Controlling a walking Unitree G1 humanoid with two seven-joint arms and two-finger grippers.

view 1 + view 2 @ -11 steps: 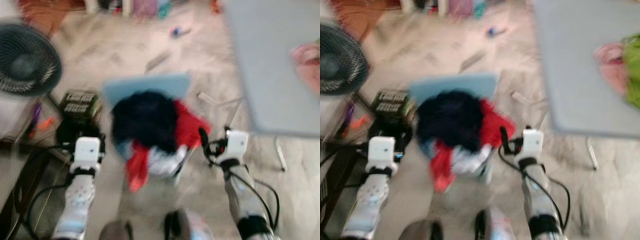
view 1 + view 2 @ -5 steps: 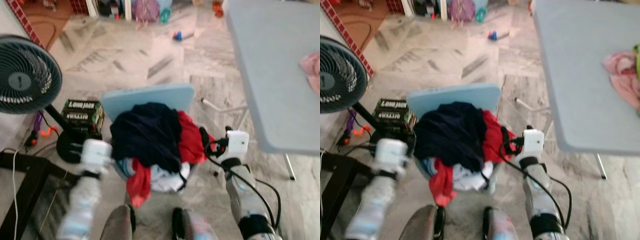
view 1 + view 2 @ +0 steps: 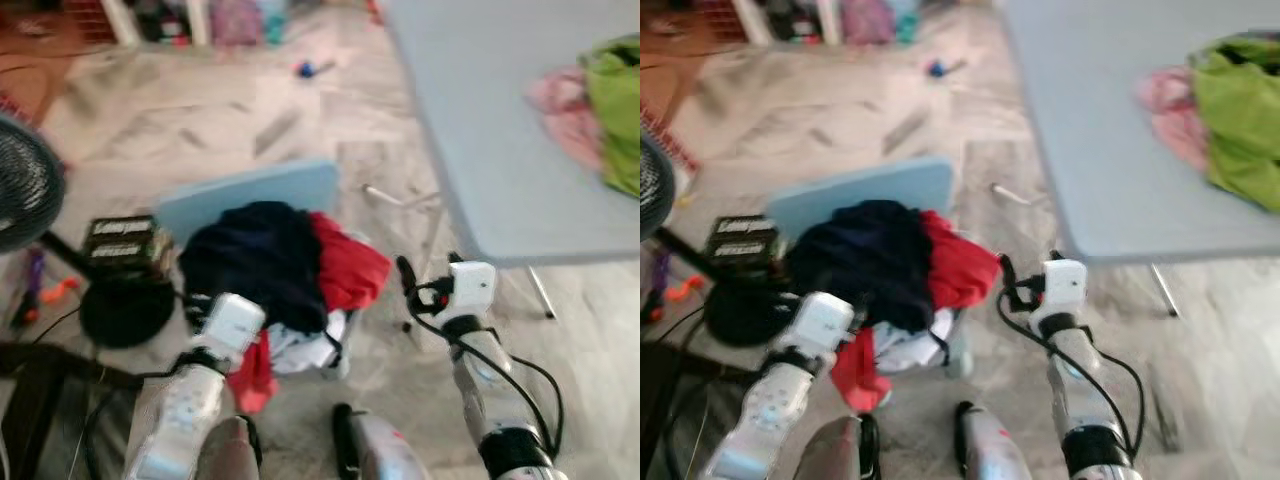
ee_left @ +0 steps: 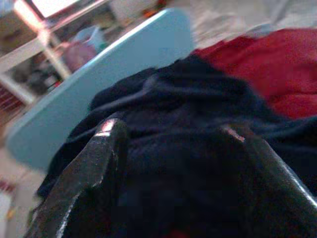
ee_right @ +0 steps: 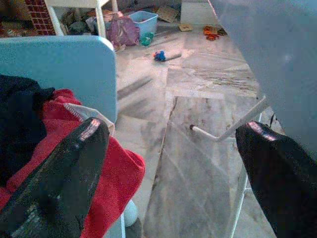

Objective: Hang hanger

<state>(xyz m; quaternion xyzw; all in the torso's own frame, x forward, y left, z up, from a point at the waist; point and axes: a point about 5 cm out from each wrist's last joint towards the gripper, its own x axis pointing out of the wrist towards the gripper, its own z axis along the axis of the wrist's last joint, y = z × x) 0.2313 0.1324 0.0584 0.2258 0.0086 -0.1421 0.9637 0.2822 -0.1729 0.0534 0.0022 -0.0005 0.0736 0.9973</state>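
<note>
Clothes (image 3: 275,265) are lying heaped on a blue chair (image 3: 240,195) at 12 o'clock as the left gripper (image 4: 173,148), jaws wide, is reaching over them; right gripper (image 5: 173,148) is hovering wide, empty; no hanger is visible

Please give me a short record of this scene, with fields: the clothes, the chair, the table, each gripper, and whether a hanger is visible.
clothes: dark navy garment and red garment piled on the chair
chair: light blue chair, on the marble floor
table: grey table at the robot's right, carrying a green cloth and a pink cloth
left gripper: open, close over the navy garment
right gripper: open, holding nothing, beside the red garment
hanger: none can be made out
</note>
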